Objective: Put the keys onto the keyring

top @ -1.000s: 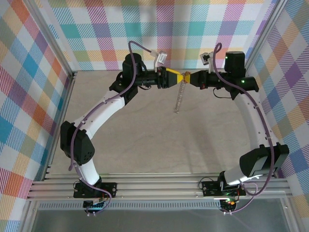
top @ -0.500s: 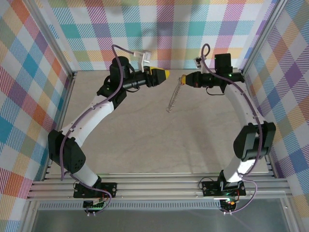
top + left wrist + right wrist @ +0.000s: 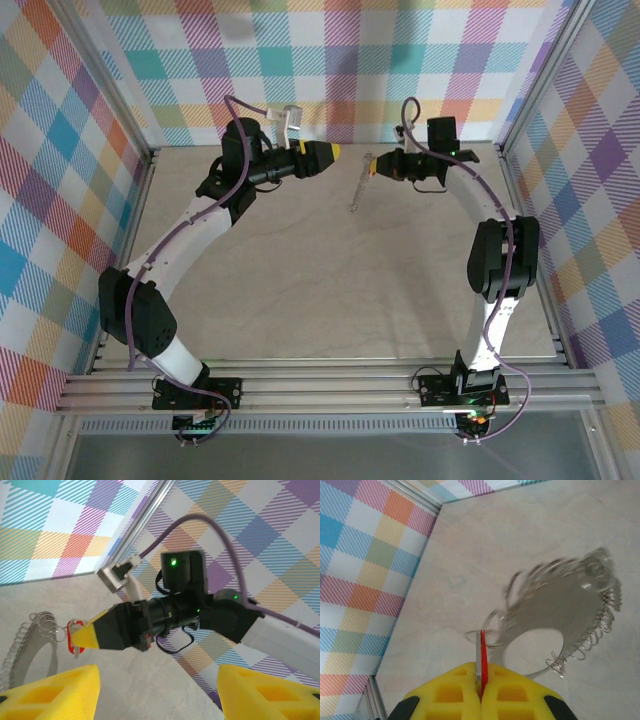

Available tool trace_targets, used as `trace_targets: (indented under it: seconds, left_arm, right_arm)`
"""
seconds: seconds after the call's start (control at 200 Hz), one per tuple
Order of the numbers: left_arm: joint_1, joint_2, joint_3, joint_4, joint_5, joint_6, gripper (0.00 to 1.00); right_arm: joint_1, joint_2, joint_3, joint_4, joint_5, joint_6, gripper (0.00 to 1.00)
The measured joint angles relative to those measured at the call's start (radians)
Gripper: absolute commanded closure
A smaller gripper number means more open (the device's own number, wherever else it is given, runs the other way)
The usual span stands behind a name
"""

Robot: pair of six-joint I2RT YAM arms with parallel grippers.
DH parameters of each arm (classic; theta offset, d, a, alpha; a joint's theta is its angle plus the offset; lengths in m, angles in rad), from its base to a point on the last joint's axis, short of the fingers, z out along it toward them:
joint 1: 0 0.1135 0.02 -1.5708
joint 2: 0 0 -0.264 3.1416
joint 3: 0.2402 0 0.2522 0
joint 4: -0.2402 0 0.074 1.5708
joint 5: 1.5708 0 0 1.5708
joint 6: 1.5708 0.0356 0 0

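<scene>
Right gripper (image 3: 482,677) pinches the tiny red-headed silver key (image 3: 482,647). The thin silver chain loop (image 3: 580,650) hangs below that key, with the left gripper (image 3: 340,152) wide and empty beside it. Sway could tug the key free.

- The left arm (image 3: 190,235) arches from its base toward the far wall, wrist turned rightward. The left gripper (image 3: 333,152) holds its yellow fingers wide apart.
- The right arm (image 3: 505,260) stands tall, forearm reaching leftward. The right gripper (image 3: 372,165) faces the left one across a gap, pads pinched on the key (image 3: 482,652).
</scene>
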Motion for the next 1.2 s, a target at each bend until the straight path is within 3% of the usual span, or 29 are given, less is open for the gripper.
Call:
trace_targets:
  seconds: [0.39,0.93,0.99,1.12,1.155,1.2]
  left_arm:
    - [0.000,-0.030,-0.046,-0.023,-0.001,-0.023,0.36]
    - [0.000,-0.101,-0.133,-0.063,-0.001,-0.025,0.36]
    - [0.000,-0.105,-0.139,-0.070,-0.001,-0.022,0.36]
    - [0.000,-0.114,-0.155,-0.084,-0.008,-0.015,0.34]
    - [0.000,-0.118,-0.159,-0.089,-0.012,-0.011,0.33]
    - [0.000,-0.123,-0.163,-0.100,-0.018,-0.006,0.29]
  right_arm:
    - [-0.001,-0.159,-0.620,0.209,0.167,0.113,1.00]
    - [0.008,-0.261,-0.841,0.308,0.179,0.173,1.00]
    - [0.013,-0.279,-0.873,0.306,0.178,0.175,0.87]
    - [0.026,-0.340,-0.934,0.290,0.166,0.189,0.38]
    - [0.027,-0.367,-0.948,0.283,0.166,0.193,0.20]
    - [0.027,-0.421,-0.967,0.268,0.165,0.203,0.10]
